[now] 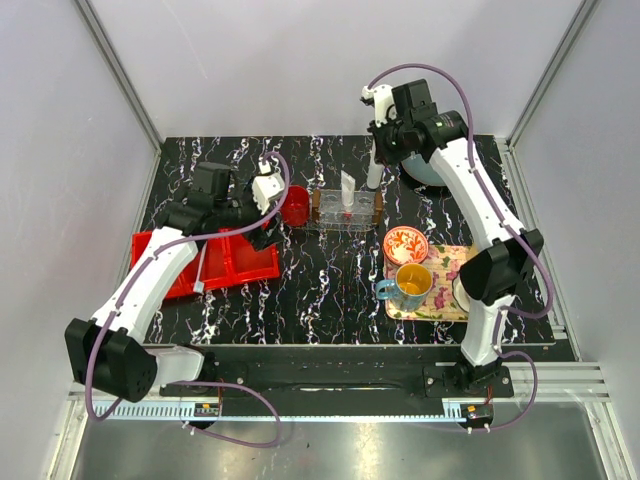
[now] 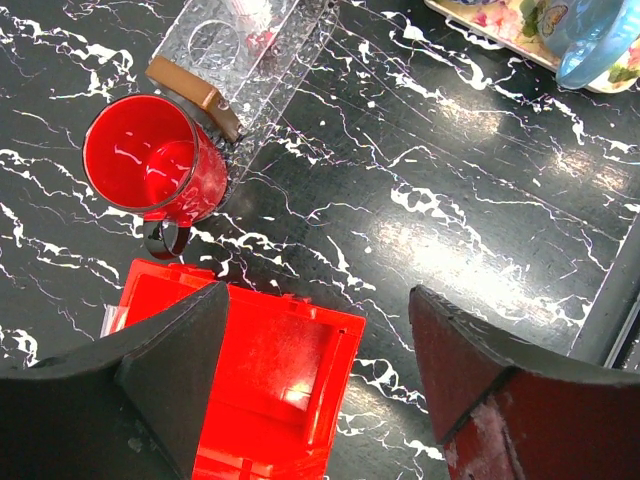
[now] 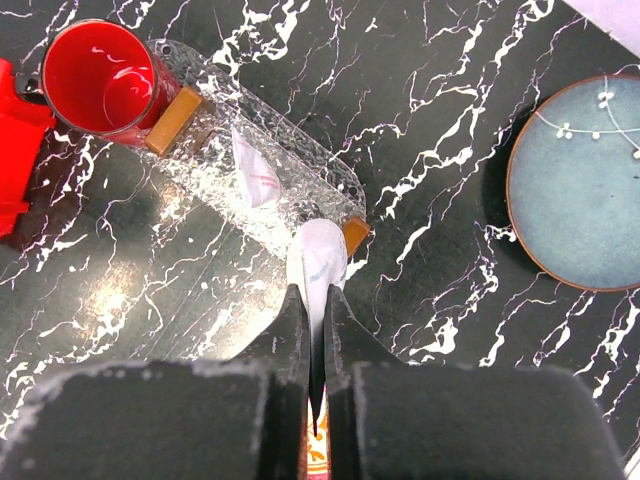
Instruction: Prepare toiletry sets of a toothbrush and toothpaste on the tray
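The right hand [image 3: 315, 300] is clamped on one end of a toothpaste tube [image 3: 320, 255], which points away from it over the nearest end of the clear tray [image 3: 205, 185]. A second toothpaste tube [image 3: 255, 172] stands upright in this tray, ahead of the hand and a little to the left. The left hand [image 2: 315, 295] has its fingers wide apart and holds nothing. The red bin [image 2: 270, 370] is below it, and the red mug [image 2: 150, 160] stands on the desk [image 2: 450, 200] further ahead.
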Tool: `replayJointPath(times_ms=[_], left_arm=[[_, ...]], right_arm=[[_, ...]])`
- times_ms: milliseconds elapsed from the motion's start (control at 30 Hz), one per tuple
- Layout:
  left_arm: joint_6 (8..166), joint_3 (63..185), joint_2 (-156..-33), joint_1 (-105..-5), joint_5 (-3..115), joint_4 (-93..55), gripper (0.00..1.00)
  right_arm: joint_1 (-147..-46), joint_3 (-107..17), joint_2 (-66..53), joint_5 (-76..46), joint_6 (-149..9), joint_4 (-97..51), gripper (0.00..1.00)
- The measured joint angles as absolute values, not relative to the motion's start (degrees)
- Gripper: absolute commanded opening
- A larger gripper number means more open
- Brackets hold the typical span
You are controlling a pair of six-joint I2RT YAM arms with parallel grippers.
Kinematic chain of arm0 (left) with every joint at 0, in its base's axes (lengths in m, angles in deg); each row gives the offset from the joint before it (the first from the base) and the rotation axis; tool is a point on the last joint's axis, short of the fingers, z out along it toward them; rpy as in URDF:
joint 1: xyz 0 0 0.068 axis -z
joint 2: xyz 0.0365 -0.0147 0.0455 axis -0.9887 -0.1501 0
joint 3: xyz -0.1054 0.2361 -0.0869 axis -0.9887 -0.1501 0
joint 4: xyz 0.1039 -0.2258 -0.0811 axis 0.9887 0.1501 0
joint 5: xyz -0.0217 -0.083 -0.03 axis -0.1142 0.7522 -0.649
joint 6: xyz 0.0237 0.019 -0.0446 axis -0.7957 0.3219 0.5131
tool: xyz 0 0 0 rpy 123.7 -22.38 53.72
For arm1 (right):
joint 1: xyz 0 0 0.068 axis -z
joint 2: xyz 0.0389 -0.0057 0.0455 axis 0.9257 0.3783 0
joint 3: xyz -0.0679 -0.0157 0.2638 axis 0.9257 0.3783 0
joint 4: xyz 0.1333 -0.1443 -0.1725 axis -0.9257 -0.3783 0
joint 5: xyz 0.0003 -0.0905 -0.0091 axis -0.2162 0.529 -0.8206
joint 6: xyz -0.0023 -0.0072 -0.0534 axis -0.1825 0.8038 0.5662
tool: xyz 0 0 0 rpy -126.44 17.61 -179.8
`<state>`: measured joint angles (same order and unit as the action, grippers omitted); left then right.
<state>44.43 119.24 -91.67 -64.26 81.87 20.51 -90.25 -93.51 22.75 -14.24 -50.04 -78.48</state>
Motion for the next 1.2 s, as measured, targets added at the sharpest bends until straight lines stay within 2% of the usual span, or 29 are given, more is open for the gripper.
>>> replayJointPath(times_ms=[1200], left_arm=[[44.16, 115.83, -90.52, -65.49, 81.81, 18.96, 0.76]], right_arm=[[-90.21, -85.75, 26.07, -16.74, -50.12, -70.72, 0.0]])
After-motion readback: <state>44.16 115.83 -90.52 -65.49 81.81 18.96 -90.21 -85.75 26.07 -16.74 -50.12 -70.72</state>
